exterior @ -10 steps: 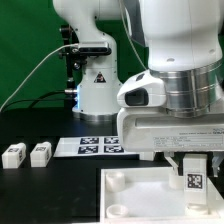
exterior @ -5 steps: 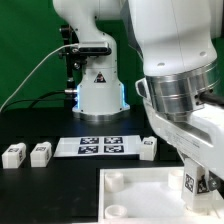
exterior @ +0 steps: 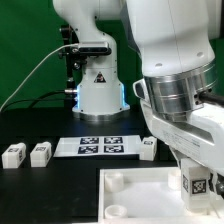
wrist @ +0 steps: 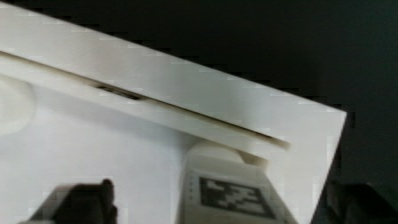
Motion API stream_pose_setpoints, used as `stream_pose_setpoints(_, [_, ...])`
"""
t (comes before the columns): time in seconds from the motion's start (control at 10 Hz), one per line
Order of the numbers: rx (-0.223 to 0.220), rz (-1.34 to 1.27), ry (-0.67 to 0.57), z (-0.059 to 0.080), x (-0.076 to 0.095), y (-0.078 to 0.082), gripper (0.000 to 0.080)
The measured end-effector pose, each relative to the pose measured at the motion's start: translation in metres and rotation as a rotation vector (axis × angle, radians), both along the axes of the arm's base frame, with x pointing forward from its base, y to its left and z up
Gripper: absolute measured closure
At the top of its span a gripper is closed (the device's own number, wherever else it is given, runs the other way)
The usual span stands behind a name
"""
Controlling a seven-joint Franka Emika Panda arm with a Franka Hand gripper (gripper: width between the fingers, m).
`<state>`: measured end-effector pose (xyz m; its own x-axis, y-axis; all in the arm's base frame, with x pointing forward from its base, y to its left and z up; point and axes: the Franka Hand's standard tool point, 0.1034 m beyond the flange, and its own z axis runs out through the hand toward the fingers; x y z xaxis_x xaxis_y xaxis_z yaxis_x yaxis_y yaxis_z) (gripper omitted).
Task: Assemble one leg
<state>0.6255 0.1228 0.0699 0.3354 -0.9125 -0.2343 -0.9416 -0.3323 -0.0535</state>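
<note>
The leg (exterior: 197, 183), a small white block with a black-and-white tag, stands upright at the near corner of the large white board (exterior: 140, 190), on the exterior view's right. My gripper (exterior: 196, 172) is straight above it. In the wrist view the leg (wrist: 231, 192) sits between the dark fingers (wrist: 80, 205). A strip of white board (wrist: 107, 140) shows on each side of it, so the gripper (wrist: 217, 210) looks open around the leg without touching it.
Two more legs (exterior: 13, 154) (exterior: 40, 153) lie at the exterior view's left, and another (exterior: 148, 148) lies beside the marker board (exterior: 100, 147). The robot's base (exterior: 97, 90) stands behind. The board's round corner socket (exterior: 116, 180) shows near its far left corner.
The wrist has turned about the upright leg since a second ago. In the last half second the hand and the leg's tag have shifted slightly to the exterior view's right.
</note>
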Motion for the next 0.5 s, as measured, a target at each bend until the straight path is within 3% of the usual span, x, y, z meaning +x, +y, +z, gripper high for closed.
stream_pose_setpoints(0.1, [-0.009,0.196,-0.023,0.0020,-0.0025,-0.0045,0.0165])
stream_pose_setpoints(0.3, [-0.088,0.550,-0.090,0.0055,-0.0031,0.0015,0.0152])
stream_pose_setpoints(0.5, [-0.072,0.740,-0.128,0.0042,-0.0028,-0.0001,0.0150])
